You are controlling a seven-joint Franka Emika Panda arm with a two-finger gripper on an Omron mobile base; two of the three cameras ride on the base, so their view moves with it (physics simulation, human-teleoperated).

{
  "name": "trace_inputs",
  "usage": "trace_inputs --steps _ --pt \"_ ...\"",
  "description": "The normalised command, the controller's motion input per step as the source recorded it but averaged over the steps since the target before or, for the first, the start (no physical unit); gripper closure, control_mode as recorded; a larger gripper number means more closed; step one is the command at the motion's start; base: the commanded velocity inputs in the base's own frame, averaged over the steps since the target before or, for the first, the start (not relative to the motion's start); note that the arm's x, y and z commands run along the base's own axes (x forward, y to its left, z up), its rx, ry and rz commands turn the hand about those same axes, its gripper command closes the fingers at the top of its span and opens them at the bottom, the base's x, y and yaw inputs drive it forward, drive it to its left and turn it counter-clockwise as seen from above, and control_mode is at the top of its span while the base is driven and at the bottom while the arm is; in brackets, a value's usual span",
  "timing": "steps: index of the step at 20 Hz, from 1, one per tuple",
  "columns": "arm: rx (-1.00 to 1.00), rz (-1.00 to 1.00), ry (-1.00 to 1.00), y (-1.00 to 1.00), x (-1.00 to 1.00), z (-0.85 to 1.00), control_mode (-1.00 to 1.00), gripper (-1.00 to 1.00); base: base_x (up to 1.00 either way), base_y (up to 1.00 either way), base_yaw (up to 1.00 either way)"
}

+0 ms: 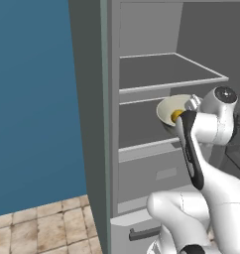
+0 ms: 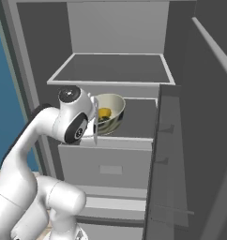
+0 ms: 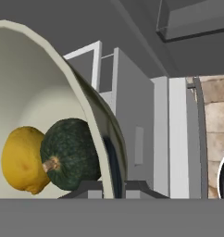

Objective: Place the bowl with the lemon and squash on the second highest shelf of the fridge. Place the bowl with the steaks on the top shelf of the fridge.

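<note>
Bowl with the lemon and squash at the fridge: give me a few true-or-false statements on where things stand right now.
1. The gripper is shut on the rim of the bowl. True.
2. The bowl holds steaks. False: it holds a lemon and a dark green squash.
3. The bowl is at the level of the second highest shelf. True.
4. The top shelf carries a second bowl. False: nothing stands on it.
5. The fridge door is closed. False: it stands open.
</note>
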Motion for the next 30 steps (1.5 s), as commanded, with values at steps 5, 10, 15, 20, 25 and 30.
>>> trace_inputs --steps 5,10,15,20,25,30 --pt "0.0 0.05 0.0 -0.09 0.31 -0.42 -1.0 1.0 0.0 0.0 0.0" --pt "0.0 0.09 0.0 0.0 0.37 -0.28 -1.0 1.0 0.0 0.0 0.0" --pt "0.0 0.03 0.0 0.0 0.43 -0.21 -1.0 1.0 0.0 0.0 0.0" --pt "0.0 0.0 -0.06 0.0 0.54 -0.2 -1.0 1.0 0.0 0.0 0.0" --pt "0.03 0.0 -0.06 0.0 0.58 -0.14 -1.0 1.0 0.0 0.0 0.0" --pt "0.0 0.0 -0.02 0.0 0.52 -0.06 -1.0 -1.0 0.0 0.0 0.0"
